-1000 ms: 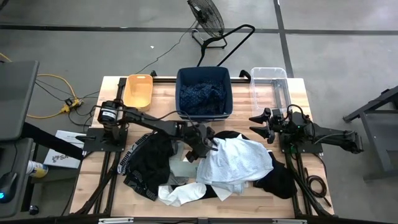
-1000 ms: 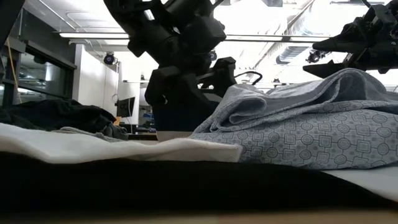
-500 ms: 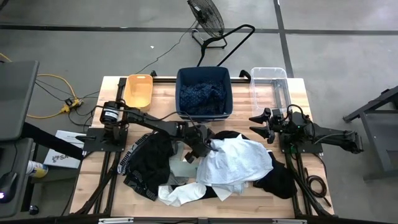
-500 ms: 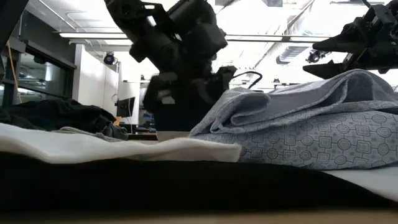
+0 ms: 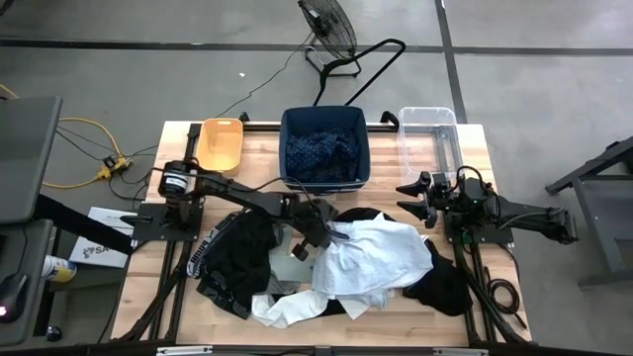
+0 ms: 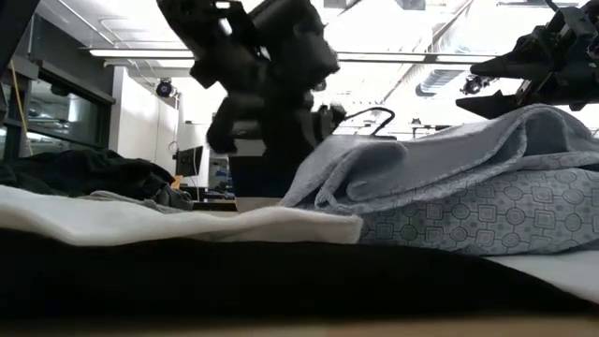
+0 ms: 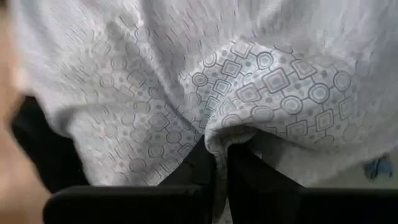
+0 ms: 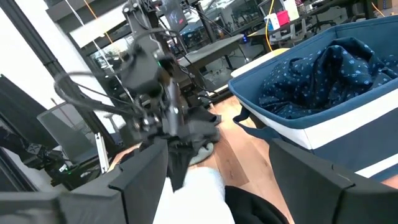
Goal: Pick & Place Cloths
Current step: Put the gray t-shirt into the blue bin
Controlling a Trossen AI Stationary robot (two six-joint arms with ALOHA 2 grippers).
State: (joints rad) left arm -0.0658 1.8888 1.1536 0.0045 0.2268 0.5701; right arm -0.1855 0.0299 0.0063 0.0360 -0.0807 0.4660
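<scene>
Wooden table (image 5: 259, 166): orange bin (image 5: 219, 143), navy bin (image 5: 324, 148), clear bin (image 5: 428, 135) along far edge; heap of cloths (image 5: 326, 262) across near half.

The dark left hand (image 6: 281, 103) is smeared by motion blur in the low view, and in the left wrist view the pale blue patterned cloth (image 7: 249, 81) fills most of the picture, leaving only a blurred strip of the wooden table and some black cloth in sight at the left. In the high view that cloth covers part of the black garment (image 5: 450, 287) and the white cloth (image 5: 287, 309) under it. The dark right hand (image 8: 217, 162) shows only its two fingers, cut off at the picture's lower edge.
</scene>
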